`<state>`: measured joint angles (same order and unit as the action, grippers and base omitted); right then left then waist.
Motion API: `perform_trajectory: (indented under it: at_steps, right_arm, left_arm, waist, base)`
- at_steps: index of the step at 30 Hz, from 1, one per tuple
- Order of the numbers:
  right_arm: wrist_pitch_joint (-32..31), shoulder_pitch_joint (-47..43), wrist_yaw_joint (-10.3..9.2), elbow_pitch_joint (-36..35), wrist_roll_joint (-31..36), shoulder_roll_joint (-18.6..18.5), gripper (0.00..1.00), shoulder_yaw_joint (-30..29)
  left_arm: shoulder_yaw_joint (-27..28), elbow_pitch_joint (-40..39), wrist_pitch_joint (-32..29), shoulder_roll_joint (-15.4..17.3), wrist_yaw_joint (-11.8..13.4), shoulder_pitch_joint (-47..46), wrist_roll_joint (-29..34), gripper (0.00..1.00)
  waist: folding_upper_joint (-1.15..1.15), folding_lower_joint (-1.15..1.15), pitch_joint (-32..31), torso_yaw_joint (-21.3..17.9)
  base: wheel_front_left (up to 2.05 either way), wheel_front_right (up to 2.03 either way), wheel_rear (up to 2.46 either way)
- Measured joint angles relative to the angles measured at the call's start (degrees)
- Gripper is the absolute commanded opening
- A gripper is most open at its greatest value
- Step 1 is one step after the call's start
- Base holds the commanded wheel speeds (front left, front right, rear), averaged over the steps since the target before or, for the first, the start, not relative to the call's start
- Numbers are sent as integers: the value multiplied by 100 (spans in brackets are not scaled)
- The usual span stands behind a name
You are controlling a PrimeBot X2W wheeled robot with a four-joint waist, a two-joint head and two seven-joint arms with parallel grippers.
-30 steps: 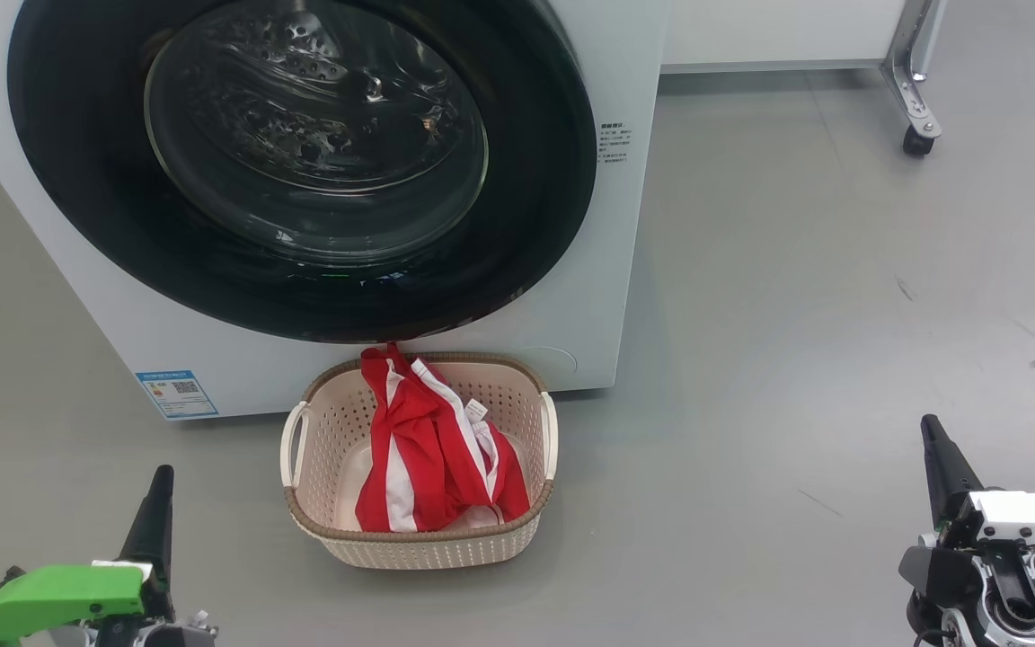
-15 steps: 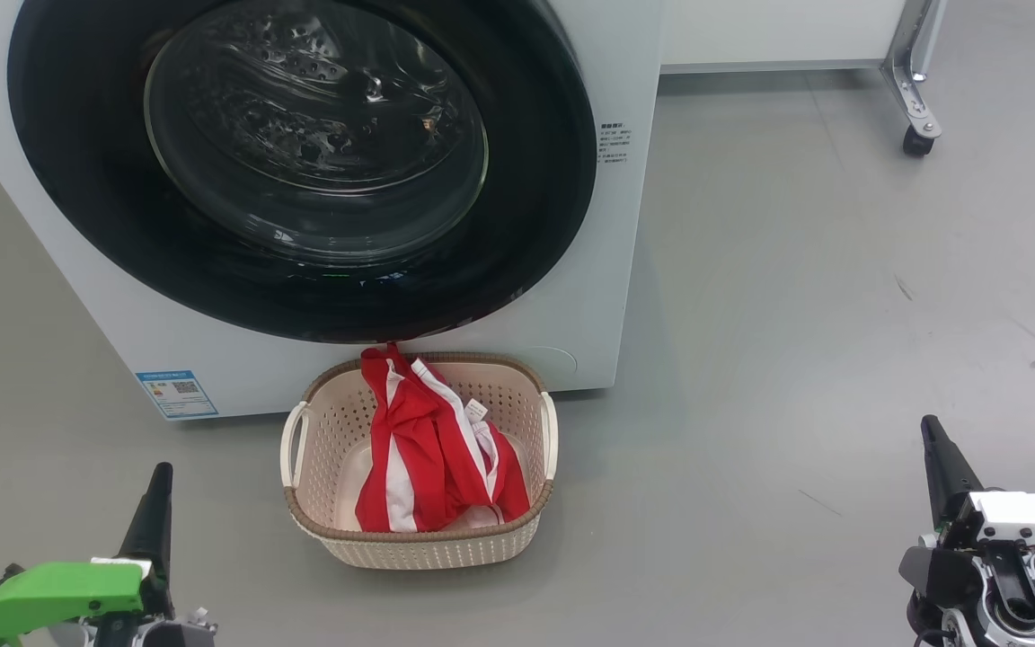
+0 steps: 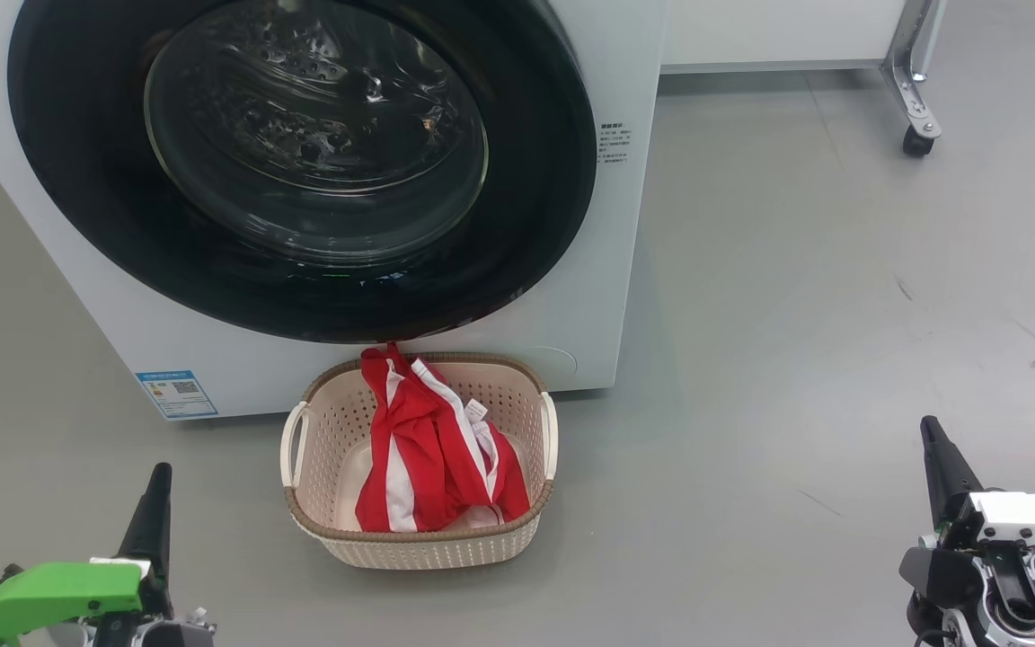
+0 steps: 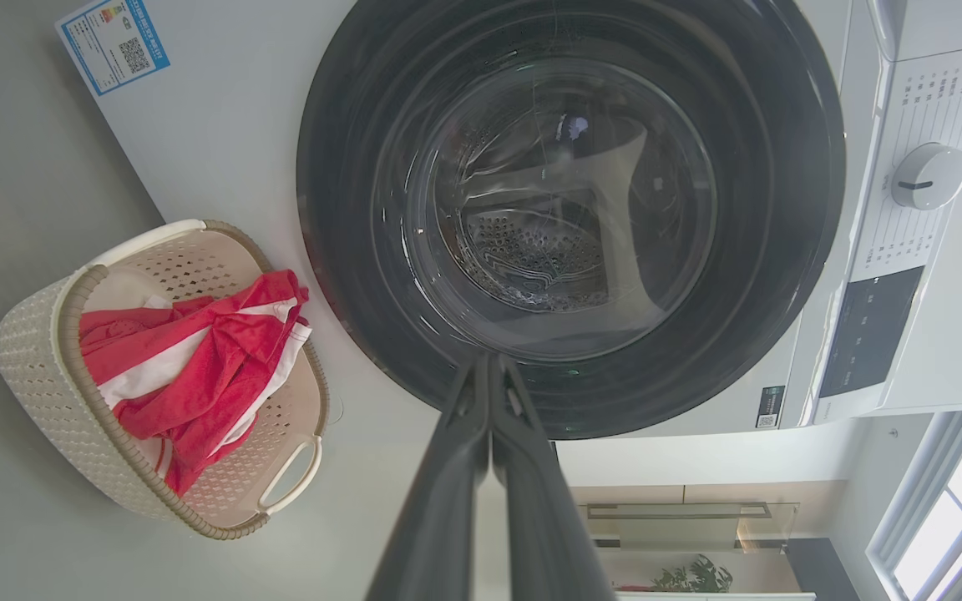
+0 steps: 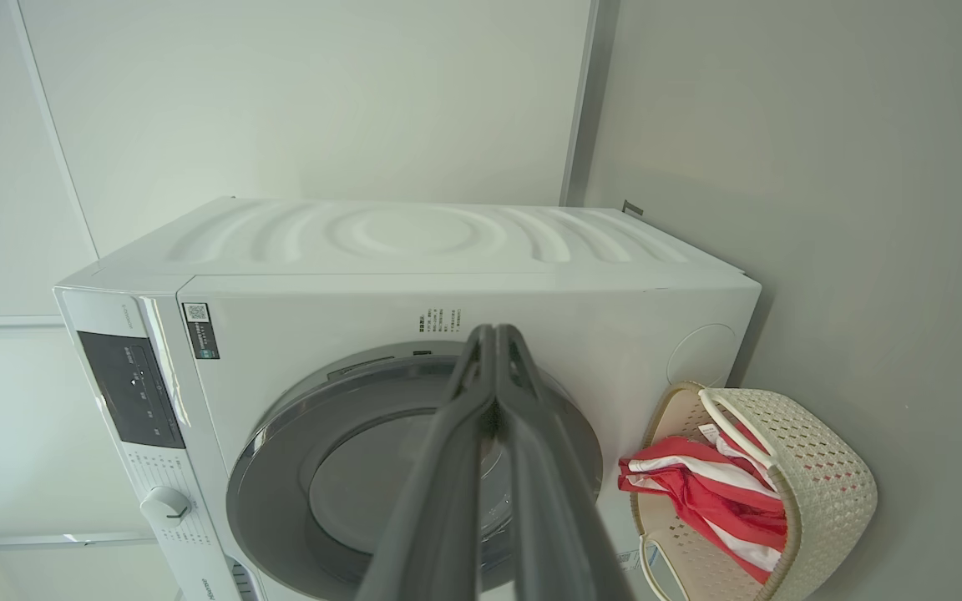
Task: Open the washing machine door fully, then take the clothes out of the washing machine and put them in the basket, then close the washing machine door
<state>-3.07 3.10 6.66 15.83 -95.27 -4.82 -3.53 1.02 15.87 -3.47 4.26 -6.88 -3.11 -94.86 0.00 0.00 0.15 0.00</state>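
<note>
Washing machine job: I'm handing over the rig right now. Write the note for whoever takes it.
Left gripper: shut, empty, clear of the machine.
Right gripper: shut, empty, also clear.
Clothes: in the basket, which sits on the floor just in front of the washing machine. One red end hangs over the far rim.
Washing machine door: closed; no red shows through the glass.
Done, by the look of it: clothes out, door shut.
Left: probably nothing; the latch cannot be confirmed.

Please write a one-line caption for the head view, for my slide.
Washing machine door closed; red clothes in the basket in front of it; left gripper and right gripper low, holding nothing.
</note>
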Motion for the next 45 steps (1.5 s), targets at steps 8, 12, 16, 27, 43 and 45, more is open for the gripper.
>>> perform_trajectory:
  at_steps: [8, 12, 16, 27, 43, 45]
  right_arm:
    - [0, 1, 0, 5, 0, 0, 0, -4]
    - [0, 1, 2, 7, 0, 0, 0, -5]
    - [-1, 2, 29, 14, 0, 1, 0, -8]
    - [-10, 2, 30, 22, 0, 1, 0, -12]
    - [-14, 3, 30, 25, 0, 4, 0, -20]
    - [-14, 3, 30, 25, 0, 5, 0, -22]
  left_arm:
    - [5, 3, 0, 0, 0, -2, 0, 0]
    - [7, 4, 0, 0, 0, -3, 0, 0]
    - [9, 5, 0, 0, 0, -4, 0, 0]
    - [13, 9, -1, 0, 0, -6, 0, 0]
    - [26, 10, -8, -1, -1, -9, 0, 0]
    - [27, 10, -8, -1, -1, -9, 0, 0]
  waist:
    - [0, 0, 0, 0]
    - [0, 0, 0, 0]
    - [0, 0, 0, 0]
    - [0, 0, -1, 0]
    - [0, 0, -1, 0]
    - [0, 0, -1, 0]
  base:
    - [0, 0, 0]
    - [0, 0, 0]
    - [0, 0, 0]
    - [0, 0, 0]
    - [0, 0, 0]
    - [0, 0, 0]
